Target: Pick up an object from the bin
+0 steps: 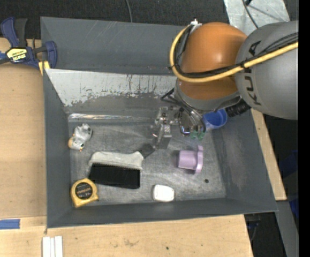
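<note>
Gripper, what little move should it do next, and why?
Probably slide a bit toward the purple cup and lower. The gripper hangs over bare bin floor just up-left of it, and that cup lies apart from the other things, so it looks easiest to reach.

**One camera, high over the bin**

A single camera looks down on the grey bin from above. It is tilted somewhat to one side, so the far wall shows its inner face at the top of the view. The camera stands near enough to take in all four walls and the floor. The arm enters from the right, its orange cover closest to the lens.
</note>
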Tool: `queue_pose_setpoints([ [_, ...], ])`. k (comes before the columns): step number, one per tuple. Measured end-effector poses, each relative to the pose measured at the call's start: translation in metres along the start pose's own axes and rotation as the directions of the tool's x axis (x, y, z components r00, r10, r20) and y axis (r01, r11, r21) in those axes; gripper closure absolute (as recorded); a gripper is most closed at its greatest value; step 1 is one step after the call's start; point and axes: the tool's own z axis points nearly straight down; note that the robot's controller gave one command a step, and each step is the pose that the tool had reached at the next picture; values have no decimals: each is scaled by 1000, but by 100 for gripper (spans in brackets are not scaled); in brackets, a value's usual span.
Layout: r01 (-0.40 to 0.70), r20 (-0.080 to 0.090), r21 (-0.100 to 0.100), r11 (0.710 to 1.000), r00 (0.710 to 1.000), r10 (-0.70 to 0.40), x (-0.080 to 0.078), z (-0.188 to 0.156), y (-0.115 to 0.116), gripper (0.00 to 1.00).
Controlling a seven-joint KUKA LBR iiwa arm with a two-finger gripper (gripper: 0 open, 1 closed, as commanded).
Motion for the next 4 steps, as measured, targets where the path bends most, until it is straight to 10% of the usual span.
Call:
queue_pose_setpoints([
  [1, 148, 2, 0, 989, 989, -148, -6, 94, 19, 0],
  [2, 147, 7, -1, 989, 989, -147, -6, 90, 20, 0],
  [3, -70, 1, -1, 998, 998, 70, -1, 134, 32, 100],
  [4, -70, 2, -2, 998, 998, 70, -1, 134, 32, 100],
])
